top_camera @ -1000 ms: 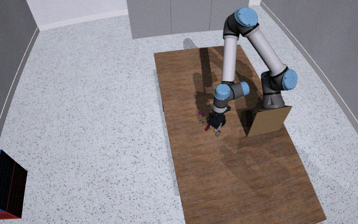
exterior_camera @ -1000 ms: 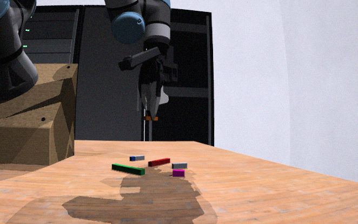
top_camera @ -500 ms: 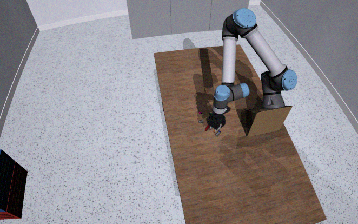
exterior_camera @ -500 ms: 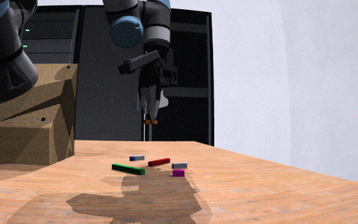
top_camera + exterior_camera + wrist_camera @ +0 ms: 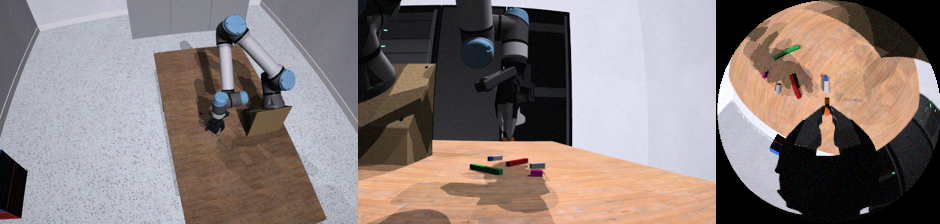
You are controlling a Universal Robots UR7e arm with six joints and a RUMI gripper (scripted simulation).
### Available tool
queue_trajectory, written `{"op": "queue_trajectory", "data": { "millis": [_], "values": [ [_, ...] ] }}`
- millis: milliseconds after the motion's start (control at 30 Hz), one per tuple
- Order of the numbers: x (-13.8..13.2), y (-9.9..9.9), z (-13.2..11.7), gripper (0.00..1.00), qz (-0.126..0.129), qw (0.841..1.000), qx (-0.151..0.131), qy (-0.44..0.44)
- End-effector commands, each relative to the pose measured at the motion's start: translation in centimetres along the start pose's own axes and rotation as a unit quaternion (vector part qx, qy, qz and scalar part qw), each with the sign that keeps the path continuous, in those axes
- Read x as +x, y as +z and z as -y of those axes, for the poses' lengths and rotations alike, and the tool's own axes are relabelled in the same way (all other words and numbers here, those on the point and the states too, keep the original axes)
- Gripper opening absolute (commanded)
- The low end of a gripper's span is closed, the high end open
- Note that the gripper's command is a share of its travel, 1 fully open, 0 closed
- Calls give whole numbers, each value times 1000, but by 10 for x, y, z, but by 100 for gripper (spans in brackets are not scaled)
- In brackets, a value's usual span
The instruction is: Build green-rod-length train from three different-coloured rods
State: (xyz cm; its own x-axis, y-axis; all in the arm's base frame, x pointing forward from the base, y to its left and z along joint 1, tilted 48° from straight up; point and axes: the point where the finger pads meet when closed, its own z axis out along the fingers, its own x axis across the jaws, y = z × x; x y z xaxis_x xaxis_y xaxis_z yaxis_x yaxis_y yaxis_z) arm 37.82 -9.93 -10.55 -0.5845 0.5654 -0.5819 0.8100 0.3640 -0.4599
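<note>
The arm (image 5: 226, 67) (image 5: 515, 32) holds its pincer (image 5: 214, 132) (image 5: 508, 139) (image 5: 827, 106) clamped on the orange rod (image 5: 504, 139) (image 5: 827, 102), above the table (image 5: 194, 162) (image 5: 601, 189) (image 5: 861, 75). Lower it straight, in line with the grey (image 5: 498, 157) (image 5: 826, 87) and blue (image 5: 490, 158) (image 5: 825, 78) pair, ends barely meeting; pushing hard could skew them.

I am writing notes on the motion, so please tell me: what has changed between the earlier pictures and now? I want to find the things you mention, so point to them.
The two-jaw gripper (image 5: 213, 133) (image 5: 507, 138) (image 5: 827, 106) has come down towards the table, carrying the orange rod (image 5: 504, 139) (image 5: 827, 111). Nothing was newly grasped or released. The green rod (image 5: 210, 113) (image 5: 486, 169) (image 5: 786, 51), red rod (image 5: 206, 129) (image 5: 517, 162) (image 5: 795, 86), magenta rod (image 5: 200, 113) (image 5: 536, 173) (image 5: 764, 74), blue rod (image 5: 490, 158) (image 5: 826, 78) and both grey rods (image 5: 537, 165) (image 5: 778, 88) stayed put.
</note>
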Motion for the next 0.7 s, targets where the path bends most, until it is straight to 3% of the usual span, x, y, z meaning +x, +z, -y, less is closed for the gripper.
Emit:
{"op": "queue_trajectory", "data": {
  "millis": [0, 667],
  "values": [
    [-1, 24, -1, 0, 3, 1000, -6, -1],
    [-3, 33, -2, 0, 4, 1000, -7, 0]
  ]
}}
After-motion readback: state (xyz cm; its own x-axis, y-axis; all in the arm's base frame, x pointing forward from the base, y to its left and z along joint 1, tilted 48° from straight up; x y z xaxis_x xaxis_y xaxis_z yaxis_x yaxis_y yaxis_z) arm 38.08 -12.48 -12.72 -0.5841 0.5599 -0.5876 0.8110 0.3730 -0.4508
